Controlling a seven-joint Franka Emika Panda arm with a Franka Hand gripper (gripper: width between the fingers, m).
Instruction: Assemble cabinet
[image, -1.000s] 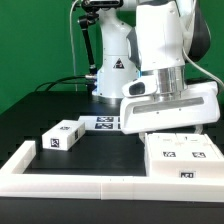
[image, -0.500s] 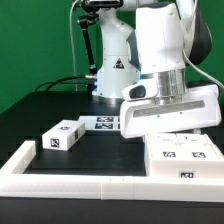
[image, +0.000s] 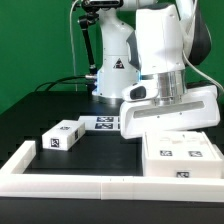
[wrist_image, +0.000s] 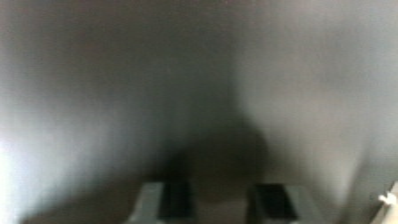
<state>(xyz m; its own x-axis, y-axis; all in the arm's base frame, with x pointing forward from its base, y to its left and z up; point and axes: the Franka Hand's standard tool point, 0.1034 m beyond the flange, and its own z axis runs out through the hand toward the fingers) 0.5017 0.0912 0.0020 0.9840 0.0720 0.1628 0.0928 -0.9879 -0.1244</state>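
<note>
The cabinet (image: 180, 157) is a large white box with black-and-white tags on its top and front, at the exterior view's right, just behind the border rail. The arm's white hand (image: 172, 108) hangs right over the cabinet's rear top edge and hides the fingers there. In the wrist view my gripper (wrist_image: 219, 200) shows two dark fingertips (wrist_image: 169, 200) a moderate gap apart. A blurred grey surface very close up fills the gap and the rest of that view. The jaws appear closed on a wall of the cabinet.
A small white tagged block (image: 62, 135) lies on the black table at the exterior view's left. The marker board (image: 103, 123) lies flat behind it by the robot base. A long low white border rail (image: 70, 182) runs along the front and left.
The cabinet has shifted slightly, its tags moving a little toward the exterior view's left. The small block has not moved.
</note>
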